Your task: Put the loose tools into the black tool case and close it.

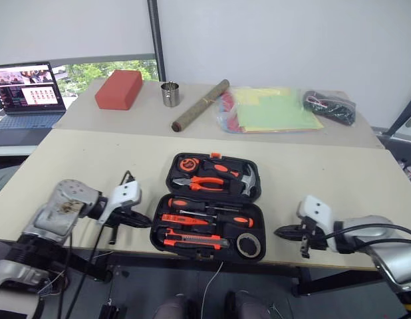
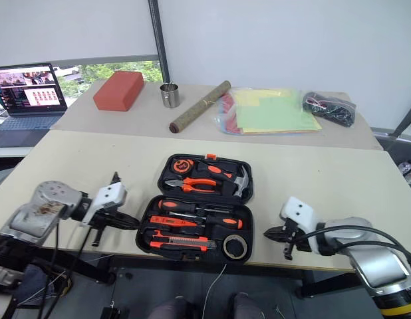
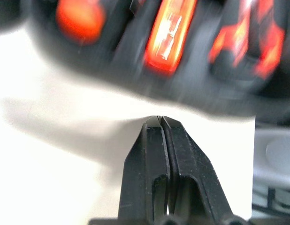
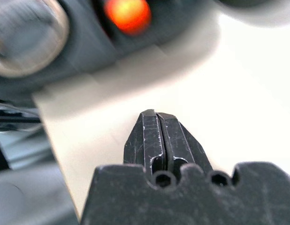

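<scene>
Both our grippers, left (image 1: 147,220) and right (image 1: 280,232), flank the open tool case (image 1: 209,207) at the bench's (image 1: 338,173) near edge, jaws pressed shut and empty. With the tools (image 1: 195,239) seemingly slotted, we judge closing the lid comes next.

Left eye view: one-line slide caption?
Open tool case holding its tools at the table edge, shut left gripper and right gripper flanking it.

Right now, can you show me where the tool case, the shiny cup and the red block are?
black tool case (image 1: 167,234), left eye view, left rim of its lower half.
metal cup (image 1: 169,94), left eye view, middle of its side.
red block (image 1: 119,89), left eye view, its top face.
</scene>
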Controlling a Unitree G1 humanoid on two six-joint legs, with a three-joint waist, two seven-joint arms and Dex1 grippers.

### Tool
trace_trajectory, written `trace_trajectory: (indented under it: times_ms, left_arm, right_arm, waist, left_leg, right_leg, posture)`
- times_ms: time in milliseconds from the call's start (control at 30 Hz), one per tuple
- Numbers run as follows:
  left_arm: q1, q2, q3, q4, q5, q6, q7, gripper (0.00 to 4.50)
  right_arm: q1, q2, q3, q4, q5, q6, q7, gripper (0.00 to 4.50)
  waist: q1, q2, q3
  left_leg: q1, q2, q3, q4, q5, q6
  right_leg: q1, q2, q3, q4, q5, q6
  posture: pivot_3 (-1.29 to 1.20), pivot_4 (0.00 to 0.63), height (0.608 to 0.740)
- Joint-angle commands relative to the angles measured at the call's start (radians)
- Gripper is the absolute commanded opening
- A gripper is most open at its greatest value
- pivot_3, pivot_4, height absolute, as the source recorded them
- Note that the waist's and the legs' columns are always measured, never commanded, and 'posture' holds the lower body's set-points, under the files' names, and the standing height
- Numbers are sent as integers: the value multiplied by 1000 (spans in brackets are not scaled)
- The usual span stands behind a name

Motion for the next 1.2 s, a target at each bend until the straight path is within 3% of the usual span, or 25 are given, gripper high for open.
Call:
trace_trajectory:
  times_ms: [33, 67, 100, 200, 233, 333, 367, 433, 600, 767, 800, 967, 1067, 1200]
  left_arm:
    - [-119, -18, 46, 150, -1, 79, 43, 627]
    - [-175, -45, 59, 202, -14, 130, 68, 654]
    - [-224, -70, 68, 248, -25, 172, 88, 971]
    - [-391, -162, 95, 393, -52, 331, 147, 2229]
    - [-429, -188, 96, 424, -54, 372, 159, 2411]
    - [-519, -266, 88, 492, -47, 457, 196, 3508]
    - [-551, -305, 94, 529, -39, 467, 239, 3798]
    - [-593, -358, 109, 593, -28, 465, 303, 3820]
    - [-634, -432, 128, 712, -5, 399, 406, 3820]
    - [-648, -464, 157, 771, -3, 366, 442, 2380]
    - [-646, -465, 158, 773, 0, 360, 438, 1768]
    - [-642, -464, 174, 767, -1, 368, 424, 161]
    - [-637, -462, 176, 746, -3, 377, 408, 0]
    - [-618, -465, 182, 699, -20, 366, 373, 0]
  right_arm:
    - [-93, 39, -98, 23, 82, 117, -62, 610]
    - [-131, 62, -106, 35, 103, 156, -83, 668]
    - [-167, 82, -111, 46, 121, 191, -101, 970]
    - [-300, 156, -111, 96, 166, 311, -164, 2210]
    - [-341, 179, -107, 116, 173, 342, -186, 2393]
    - [-476, 253, -85, 205, 169, 426, -261, 3450]
    - [-529, 280, -66, 257, 144, 434, -293, 3724]
    - [-599, 315, -41, 349, 104, 438, -340, 4447]
    - [-699, 367, -24, 560, 43, 401, -399, 4447]
    - [-698, 381, 44, 578, 6, 388, -376, 3112]
    - [-691, 383, 53, 566, 4, 390, -373, 2563]
    - [-653, 386, 79, 506, 0, 407, -369, 862]
    - [-643, 390, 80, 482, 2, 404, -368, 43]
    - [-664, 404, 48, 468, -5, 356, -389, 43]
  waist:
    - [0, 0, 0]
    - [1, 0, 0]
    - [1, -1, 1]
    - [5, -1, 0]
    - [6, -1, 0]
    - [1, -1, 0]
    - [0, -1, 0]
    - [-3, -1, 0]
    - [-13, -1, 0]
    - [-20, -1, 0]
    - [-20, -1, 0]
    - [-21, -1, 0]
    - [-23, -1, 0]
    - [-24, -1, 0]
  left_leg:
    - [0, 0, 0, 0, 0, 0]
    - [0, 1, 0, 0, 0, 0]
    - [0, 1, 0, 0, 0, 0]
    - [-3, 0, 0, 2, 1, 0]
    - [-3, 0, 0, 3, 1, 0]
    - [-4, -2, 0, 2, 5, 7]
    - [-4, -3, 0, 2, 5, 8]
    - [-5, -3, 1, 1, 5, 9]
    - [-8, -3, 1, -2, 5, 8]
    - [-6, -3, 0, -4, 5, 8]
    - [-4, -3, 0, -4, 5, 7]
    - [0, -4, 1, -2, 2, -1]
    - [1, -5, 1, -2, 2, -2]
    - [1, -5, 1, -2, 2, -2]
  right_leg:
    - [0, 0, 0, 0, 0, 0]
    - [0, 0, 0, 1, 0, 0]
    - [0, 0, 0, 1, 0, 0]
    - [-2, 0, 0, 3, 2, 1]
    - [-2, -1, 0, 3, 2, 1]
    - [-2, -1, 0, 3, 2, 1]
    - [-2, -1, 0, 3, 6, -5]
    - [-3, -1, 0, 3, 6, -5]
    - [-5, 4, -2, 3, 6, -5]
    - [-1, 5, -3, 2, 6, -5]
    - [1, 4, -2, 1, 6, -4]
    - [2, -1, 0, 2, 6, -4]
    - [2, -1, 0, 3, 6, -4]
    - [2, -1, -1, 3, 6, -4]
  posture:
    - [0, 150, 737]
    - [0, 150, 737]
    - [0, 150, 737]
    - [0, 150, 737]
    - [0, 150, 737]
    - [0, 150, 737]
    - [0, 150, 737]
    - [0, 150, 737]
    - [0, 150, 737]
    - [0, 150, 737]
    - [0, 150, 737]
    - [0, 150, 737]
    - [0, 150, 737]
    - [0, 150, 737]
